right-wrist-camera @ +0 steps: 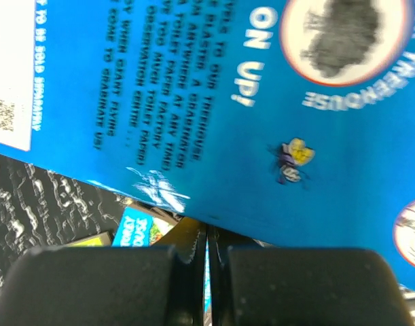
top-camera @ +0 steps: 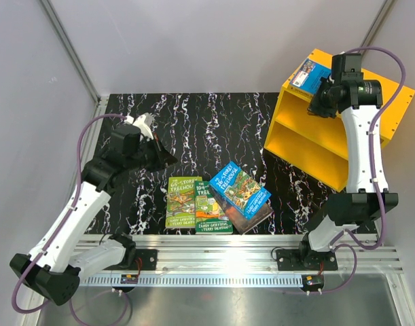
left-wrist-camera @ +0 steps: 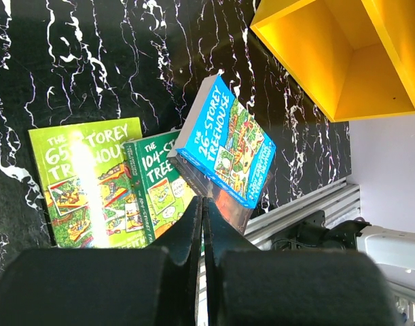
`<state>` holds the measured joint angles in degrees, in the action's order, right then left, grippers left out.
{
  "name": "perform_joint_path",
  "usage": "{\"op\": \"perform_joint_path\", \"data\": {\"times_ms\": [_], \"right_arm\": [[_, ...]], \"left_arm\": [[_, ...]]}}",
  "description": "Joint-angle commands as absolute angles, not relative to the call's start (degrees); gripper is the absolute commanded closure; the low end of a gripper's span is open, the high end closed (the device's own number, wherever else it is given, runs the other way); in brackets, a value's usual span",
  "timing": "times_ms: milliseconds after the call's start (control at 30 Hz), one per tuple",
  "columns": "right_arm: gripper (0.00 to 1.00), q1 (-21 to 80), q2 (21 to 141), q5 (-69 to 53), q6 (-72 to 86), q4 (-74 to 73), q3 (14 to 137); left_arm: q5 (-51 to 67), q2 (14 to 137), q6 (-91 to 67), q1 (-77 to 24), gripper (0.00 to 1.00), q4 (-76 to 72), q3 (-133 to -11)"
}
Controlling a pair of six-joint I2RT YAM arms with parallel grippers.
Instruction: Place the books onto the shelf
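I have the bright yellow boxy shelf (top-camera: 327, 155) at the far right of the table. Its open front faces the arms, and one flat divider board splits it into two compartments. Both show only smooth yellow board inside.

A glossy bright blue paperback (top-camera: 309, 73) sits on the shelf's top board at the left corner, outside either compartment. My right gripper (top-camera: 317, 89) is right at that book, fingers pressed together. Its wrist camera is filled by the blue back cover, with a white barcode label and lines of dark print. The fingertips meet at the cover's lower edge, but I cannot tell whether they pinch it or only touch it.

The other books lie on the black marble-look tabletop (top-camera: 193, 122), veined in white, near the arm bases. The green "65-Storey" paperback (top-camera: 182, 202) and the green "104-Storey" paperback (top-camera: 210, 209) lie flat, side by side and touching. Just right of them, the blue "26-Storey Treehouse" paperback (top-camera: 241, 188) rests tilted on a dark brown book (top-camera: 260, 216).

My left gripper (left-wrist-camera: 202, 207) hovers above the table, up and left of the green books, clenched on nothing.
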<state>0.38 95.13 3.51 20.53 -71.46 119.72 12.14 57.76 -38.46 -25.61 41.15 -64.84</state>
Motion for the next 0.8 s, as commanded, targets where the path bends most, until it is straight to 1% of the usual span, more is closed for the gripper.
{"op": "perform_joint_path", "data": {"times_ms": [0,67,133,167,200,233,267,333,367,433,467,500,567,633,767], "right_arm": [[1.0,0.35,95.01,-2.96,20.74,-70.4,121.91],[1.0,0.35,93.09,-6.31,20.74,-69.79,119.64],[1.0,0.35,89.24,-13.42,20.65,-67.95,116.47],[1.0,0.44,87.73,-15.88,20.74,-67.16,112.63],[0.96,0.44,86.06,-19.74,21.18,-66.37,110.41],[0.78,0.61,82.56,-20.99,21.62,-64.79,108.13],[0.68,0.88,80.79,-22.14,21.71,-63.99,103.67],[0.48,1.32,76.49,-23.9,21.62,-62.76,97.34],[0.31,1.58,74.72,-25.04,21.62,-62.58,93.29],[0.23,1.76,73.66,-26.45,21.88,-62.06,91.42],[0.13,1.84,73.22,-27.24,22.32,-61.53,87.32],[0.1,1.93,72.69,-29.51,23.63,-60.57,85.27],[0.08,2.02,71.55,-31.19,25.22,-57.4,79.3],[0.07,2.2,70.76,-32.17,27.06,-55.12,74.65],[0.07,2.9,70.22,-31.12,28.91,-55.19,69.18]], "left_arm": [[11.43,57.92,-37.09,-25.84,1.0,40.52,-66.97],[11.25,58.09,-37.18,-25.84,1.0,40.34,-66.97],[11.34,58.1,-37.27,-25.84,1.0,40.17,-66.8],[11.34,58.18,-37.27,-25.84,1.0,39.99,-66.62],[11.6,58.1,-37.53,-25.75,1.0,39.47,-65.93],[12.3,58.1,-37.62,-25.75,0.99,39.11,-65.57],[12.91,58.27,-37.7,-25.84,0.94,38.5,-65.13],[15.19,58.8,-38.14,-25.84,0.89,36.66,-63.55],[17.64,59.32,-38.32,-25.93,0.81,34.65,-62.33],[19.84,60.37,-38.41,-26.36,0.69,32.63,-61.62],[20.82,61.16,-38.32,-26.72,0.59,31.82,-61.44],[21.7,62.22,-38.15,-27.59,0.4,31.12,-61.52],[21.97,65.91,-37.18,-29.17,0.26,30.59,-62.66],[21.54,69.76,-36.47,-31.72,0.18,29.1,-63.45],[23.64,77.41,-36.3,-32.7,0.09,24.62,-66.25]]}}
